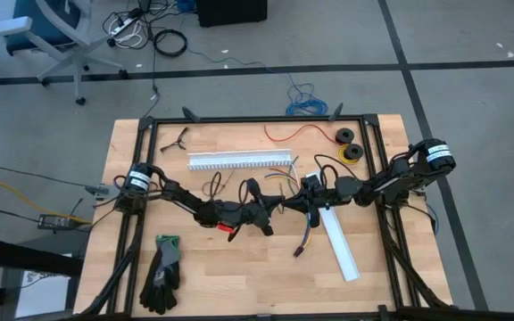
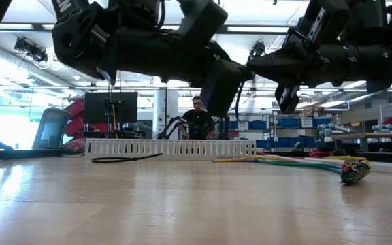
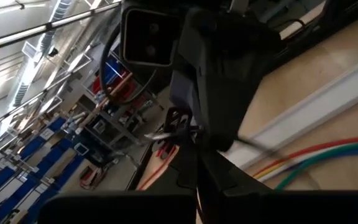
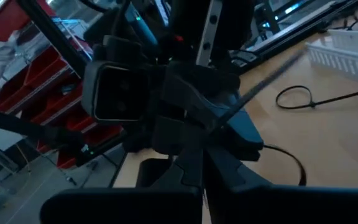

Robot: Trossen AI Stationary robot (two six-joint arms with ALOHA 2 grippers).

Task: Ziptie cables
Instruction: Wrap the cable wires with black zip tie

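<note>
The left gripper (image 1: 259,212) and the right gripper (image 1: 309,198) meet nose to nose over the middle of the table (image 1: 239,285), both lifted clear of the wood. Both sets of jaws are closed tight. A thin dark strip (image 4: 260,78) runs across the gap between them in the right wrist view. It is probably a zip tie, but which jaws pinch it cannot be told.

The cables (image 2: 298,162) lie flat on the table below and to the side of the grippers, beside the white channel (image 2: 169,148). They end at the connector (image 2: 354,171). Nothing is wrapped around them yet. A second tie (image 4: 294,96), already looped, lies loose on the wood.

The step in hand seems to be readying a tie in the air before it goes round the bundle. To do it well, one gripper should keep the head steady while the other feeds the tail squarely into the slot, without twisting. The loop should stay wide enough to pass over the connector. It should then be brought down on a straight stretch where the wires lie together, so that none is left out.
</note>
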